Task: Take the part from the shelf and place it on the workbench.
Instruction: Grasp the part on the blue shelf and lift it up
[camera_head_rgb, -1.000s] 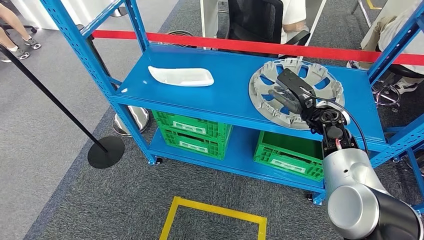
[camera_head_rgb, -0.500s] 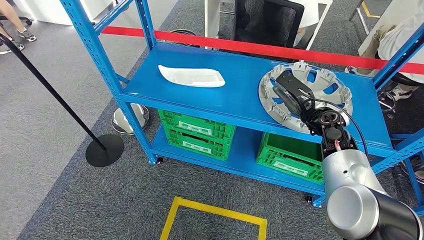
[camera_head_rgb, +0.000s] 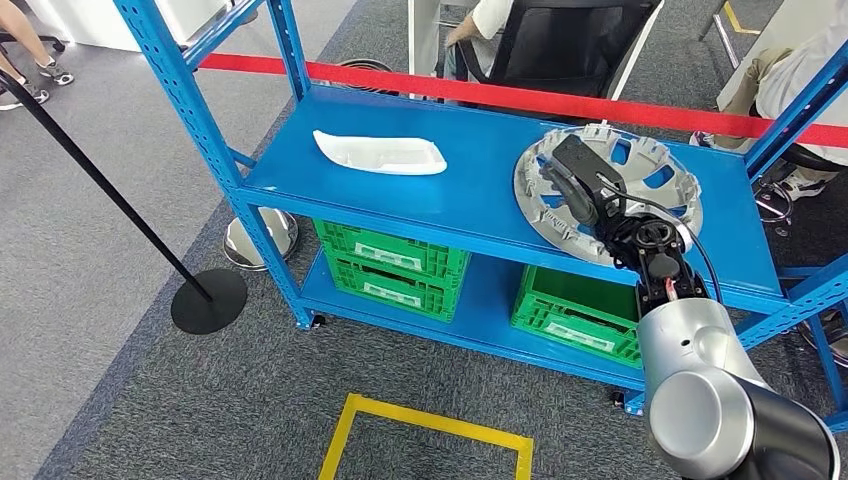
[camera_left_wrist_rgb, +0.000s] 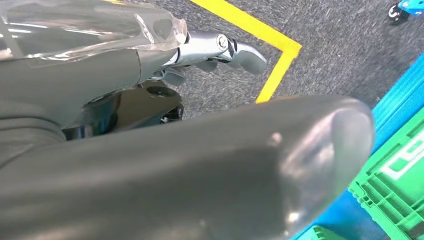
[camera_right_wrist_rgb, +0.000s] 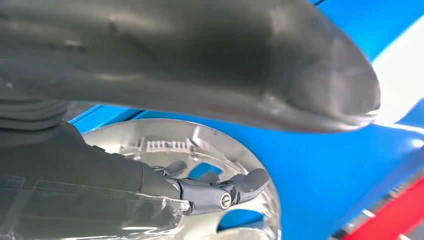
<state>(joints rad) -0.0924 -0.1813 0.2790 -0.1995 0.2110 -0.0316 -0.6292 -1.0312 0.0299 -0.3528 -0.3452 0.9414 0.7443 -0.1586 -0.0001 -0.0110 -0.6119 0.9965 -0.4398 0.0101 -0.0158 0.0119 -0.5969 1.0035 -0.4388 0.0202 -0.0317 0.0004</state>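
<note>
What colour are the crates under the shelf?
Green crates, with white labels; clearest in the head view.

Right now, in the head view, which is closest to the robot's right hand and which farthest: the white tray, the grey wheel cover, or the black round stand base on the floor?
1. Grey wheel cover, under the right hand, shelf's right.
2. White tray, shelf's left.
3. Black stand base, floor, far left.

Workshop: blue steel shelving (camera_head_rgb: 470, 190), green crates (camera_head_rgb: 390, 262)

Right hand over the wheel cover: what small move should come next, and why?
Probably turn the open hand to line it up with the wheel cover. The right hand lies over it on the blue shelf with fingers spread, and the right wrist view shows no grip yet.
</note>
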